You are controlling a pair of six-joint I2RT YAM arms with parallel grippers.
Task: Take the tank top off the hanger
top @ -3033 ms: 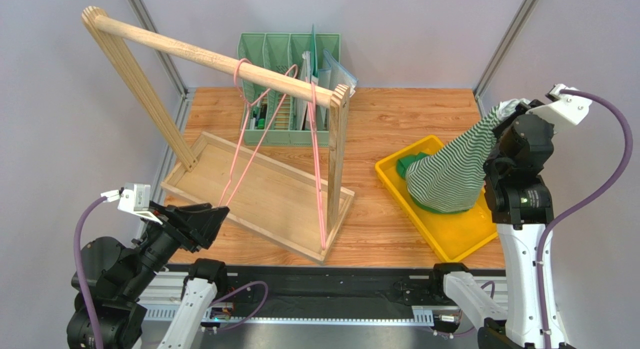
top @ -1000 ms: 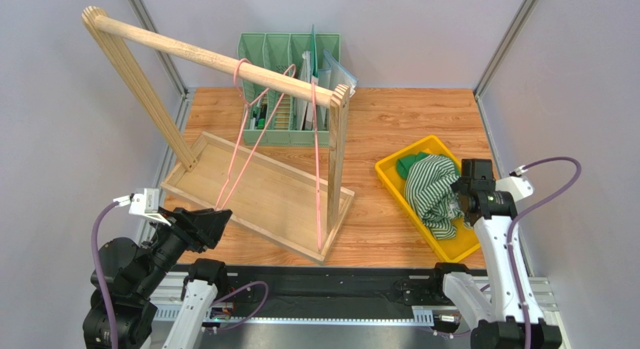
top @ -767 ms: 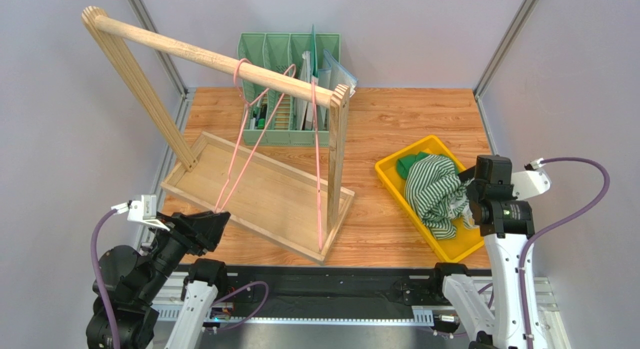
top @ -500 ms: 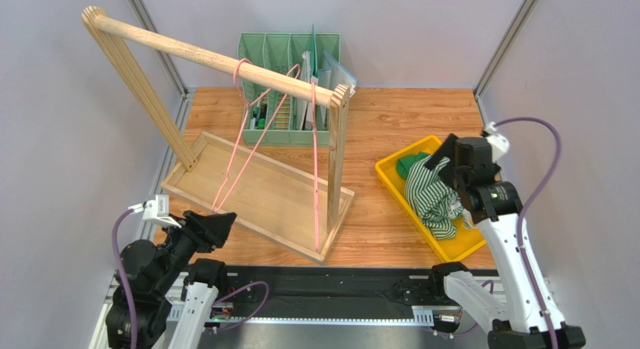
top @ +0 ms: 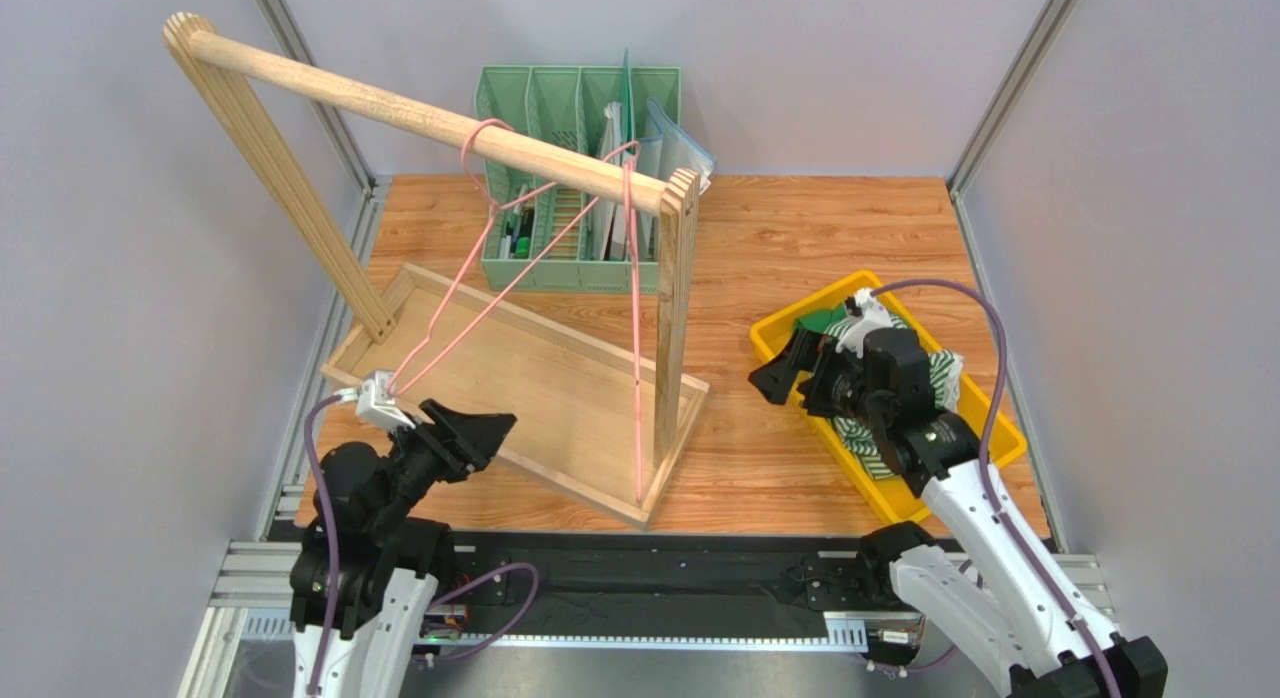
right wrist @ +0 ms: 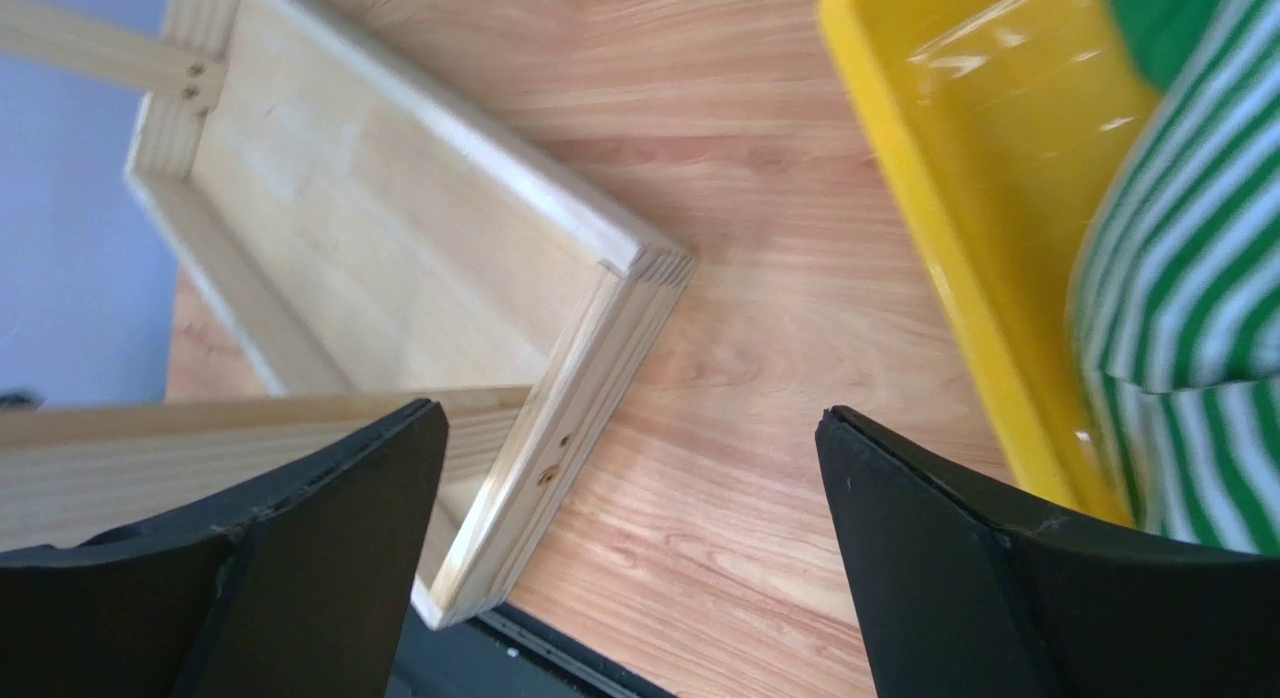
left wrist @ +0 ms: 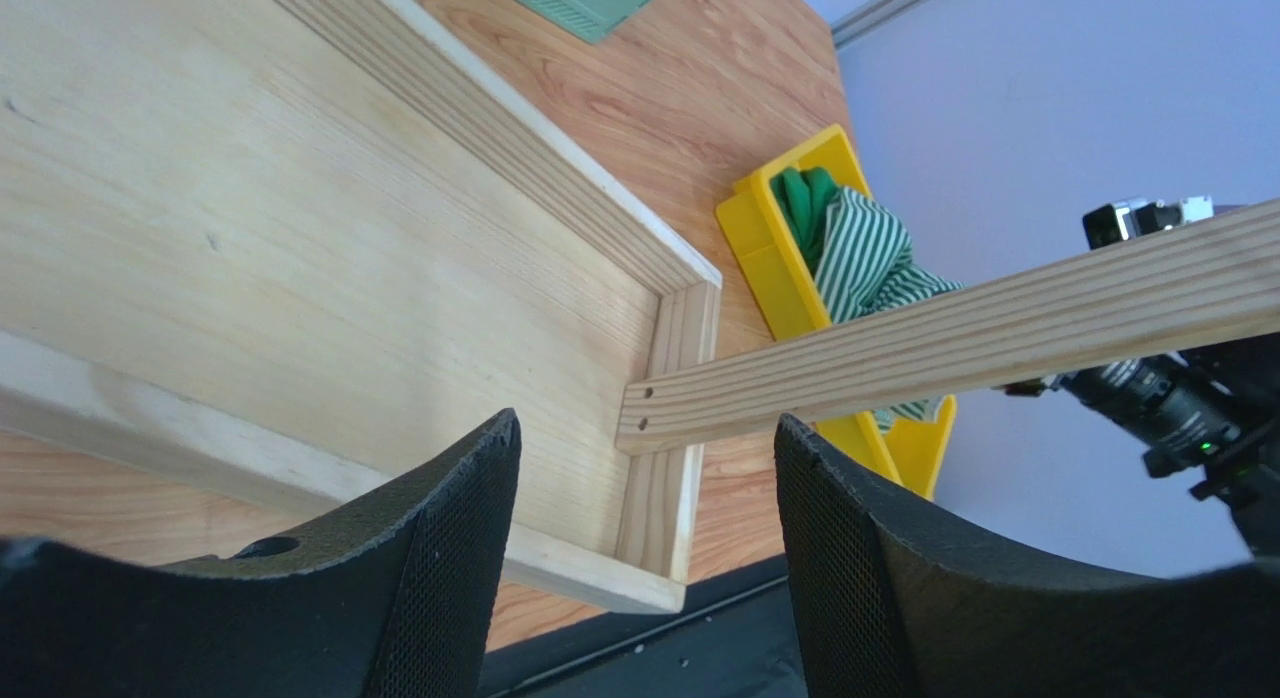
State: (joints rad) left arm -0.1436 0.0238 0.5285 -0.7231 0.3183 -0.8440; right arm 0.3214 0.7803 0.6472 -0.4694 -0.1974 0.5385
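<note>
The green-and-white striped tank top (top: 941, 371) lies bunched in the yellow tray (top: 1004, 428), partly hidden by the right arm; it also shows in the left wrist view (left wrist: 872, 256) and the right wrist view (right wrist: 1187, 323). Two pink wire hangers hang bare on the wooden rail (top: 376, 106), the left one's lower left corner next to the left wrist. My left gripper (top: 489, 425) is open over the rack's near edge, nothing between its fingers (left wrist: 643, 428). My right gripper (top: 781, 365) is open and empty at the tray's left end, above bare table (right wrist: 631, 413).
The wooden rack's base tray (top: 526, 383) and its right post (top: 672, 308) stand between the two arms. A green desk organiser (top: 579, 106) with papers stands at the back. A dark green cloth (left wrist: 804, 203) lies in the tray's far end.
The right arm let the tank top drop into the tray, then came down and swung left to the tray's end. The left arm came down toward the rack base. The left hanger swung left.
</note>
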